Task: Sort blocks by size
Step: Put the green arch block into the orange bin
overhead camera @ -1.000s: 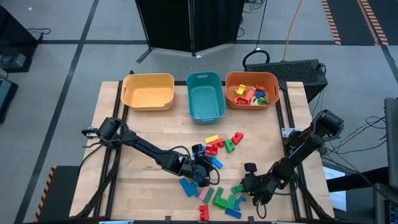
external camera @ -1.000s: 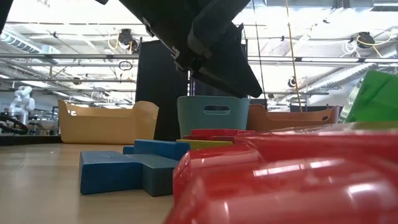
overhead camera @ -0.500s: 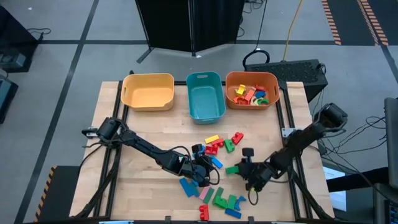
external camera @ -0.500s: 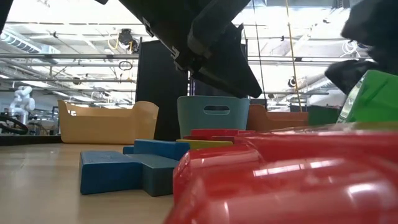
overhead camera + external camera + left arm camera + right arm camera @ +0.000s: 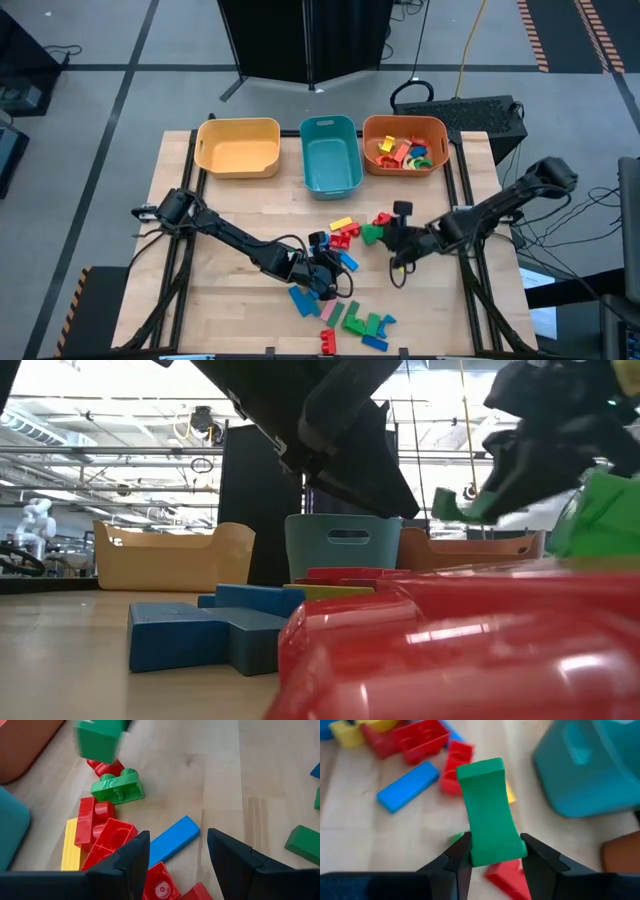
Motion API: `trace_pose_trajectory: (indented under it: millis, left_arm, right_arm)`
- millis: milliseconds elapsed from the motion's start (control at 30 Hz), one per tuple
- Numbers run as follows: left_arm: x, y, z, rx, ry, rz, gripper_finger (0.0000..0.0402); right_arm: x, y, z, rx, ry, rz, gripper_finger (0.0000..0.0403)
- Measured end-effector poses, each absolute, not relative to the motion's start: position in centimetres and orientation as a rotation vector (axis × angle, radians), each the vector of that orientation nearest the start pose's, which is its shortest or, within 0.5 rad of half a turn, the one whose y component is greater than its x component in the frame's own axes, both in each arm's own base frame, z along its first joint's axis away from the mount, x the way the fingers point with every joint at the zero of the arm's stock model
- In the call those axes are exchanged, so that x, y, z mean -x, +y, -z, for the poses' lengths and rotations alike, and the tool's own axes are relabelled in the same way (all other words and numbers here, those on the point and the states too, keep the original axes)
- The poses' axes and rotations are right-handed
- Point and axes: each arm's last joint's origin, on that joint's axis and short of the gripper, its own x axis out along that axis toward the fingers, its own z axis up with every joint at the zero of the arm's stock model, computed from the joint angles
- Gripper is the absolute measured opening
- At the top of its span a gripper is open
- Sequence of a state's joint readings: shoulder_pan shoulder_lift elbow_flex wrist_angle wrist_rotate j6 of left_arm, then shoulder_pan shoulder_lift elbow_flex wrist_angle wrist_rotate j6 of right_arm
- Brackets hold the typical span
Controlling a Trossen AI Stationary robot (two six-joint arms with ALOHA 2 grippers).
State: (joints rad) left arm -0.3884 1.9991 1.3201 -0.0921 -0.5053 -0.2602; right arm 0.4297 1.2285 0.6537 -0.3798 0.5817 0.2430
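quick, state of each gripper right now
Left gripper: open, empty, low over the blocks.
Right gripper: shut on a green block, lifted.

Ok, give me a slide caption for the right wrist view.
Right gripper holds a green block above scattered red, blue and yellow blocks, beside the teal bin.

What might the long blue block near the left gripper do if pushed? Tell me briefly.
The blue block lies flat on the wooden table, so it would likely slide, not roll or tip. It looks rigid and light. Pushed off-centre, it may pivot into the red blocks beside it.
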Motion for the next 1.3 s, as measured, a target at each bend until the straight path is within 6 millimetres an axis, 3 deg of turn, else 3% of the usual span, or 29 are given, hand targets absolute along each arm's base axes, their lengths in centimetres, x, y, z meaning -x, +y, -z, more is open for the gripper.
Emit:
trace_pose_trajectory:
  millis: [300,533,867,1300]
  left_arm:
    - [-40.1,-14.1,-17.2,-0.116,0.678,-0.202,0.0192]
    - [-40.3,-13.4,-17.2,-0.161,0.686,-0.202,0.0192]
    - [-40.5,-11.7,-16.7,-0.209,0.766,-0.141,0.0192]
    - [-41.2,-7.8,-16.4,-0.263,0.835,-0.136,0.0192]
  right_arm:
    - [-20.6,3.2,-22.2,0.233,0.71,0.445,0.0132]
    - [-20.3,-0.8,-23.2,0.164,0.689,0.619,0.0132]
    - [-18.8,-7.6,-23.2,0.062,0.736,0.922,0.0132]
    - [-16.7,-15.5,-21.4,-0.184,0.756,0.95,0.0132]
